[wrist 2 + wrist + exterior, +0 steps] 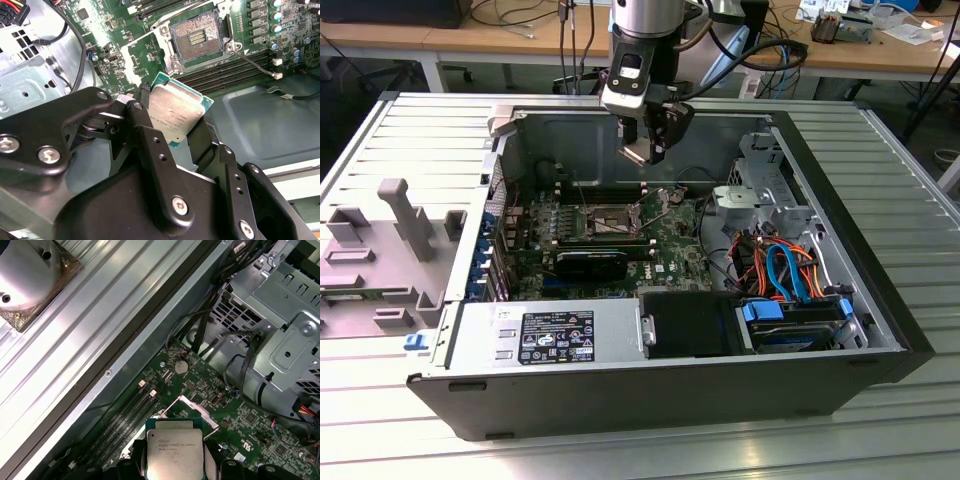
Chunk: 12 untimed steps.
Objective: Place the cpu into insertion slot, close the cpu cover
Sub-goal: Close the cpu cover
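Observation:
My gripper (648,150) hangs above the open computer case, shut on the cpu (638,154), a flat silver square with a green edge. Both wrist views show the cpu (176,111) (174,452) clamped by its edges between the black fingers (142,117). The insertion slot (606,221) lies below and toward the exterior view's left of the gripper, its dark pin field (195,37) uncovered inside a silvery rim. The cpu cover (196,409), a thin silvery frame, stands swung up beside the slot. A lever wire (251,61) runs out from the slot's corner.
Long black memory slots (220,75) flank the slot. A grey drive cage (760,195) and orange and blue cables (785,265) fill the case's right side. A power supply (550,335) sits at the front. A grey plastic fixture (380,240) lies on the table at the left.

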Each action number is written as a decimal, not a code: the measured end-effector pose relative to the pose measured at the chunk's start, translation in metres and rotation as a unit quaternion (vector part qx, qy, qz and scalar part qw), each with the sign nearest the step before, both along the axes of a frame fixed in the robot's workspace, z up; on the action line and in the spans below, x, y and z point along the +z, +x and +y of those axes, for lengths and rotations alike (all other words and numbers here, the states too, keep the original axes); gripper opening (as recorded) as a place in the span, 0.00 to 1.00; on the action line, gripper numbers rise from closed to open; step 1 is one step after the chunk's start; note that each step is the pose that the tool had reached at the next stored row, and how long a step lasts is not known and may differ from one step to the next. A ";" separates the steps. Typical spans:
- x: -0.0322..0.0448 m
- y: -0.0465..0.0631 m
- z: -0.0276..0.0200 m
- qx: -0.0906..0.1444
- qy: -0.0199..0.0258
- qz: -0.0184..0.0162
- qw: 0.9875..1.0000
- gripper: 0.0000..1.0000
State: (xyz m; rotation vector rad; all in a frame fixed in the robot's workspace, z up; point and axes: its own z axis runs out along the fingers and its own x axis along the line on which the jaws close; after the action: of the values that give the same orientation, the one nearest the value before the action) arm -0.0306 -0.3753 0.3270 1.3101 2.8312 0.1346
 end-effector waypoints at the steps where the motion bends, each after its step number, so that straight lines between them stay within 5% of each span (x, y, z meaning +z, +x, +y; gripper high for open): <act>1: 0.0000 0.000 0.0000 0.000 0.000 0.000 1.000 0.55; 12: -0.0002 0.000 0.0000 -0.006 0.000 0.000 1.000 0.55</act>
State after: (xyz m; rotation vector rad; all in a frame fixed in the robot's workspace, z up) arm -0.0306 -0.3752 0.3268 1.3256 2.8235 0.1344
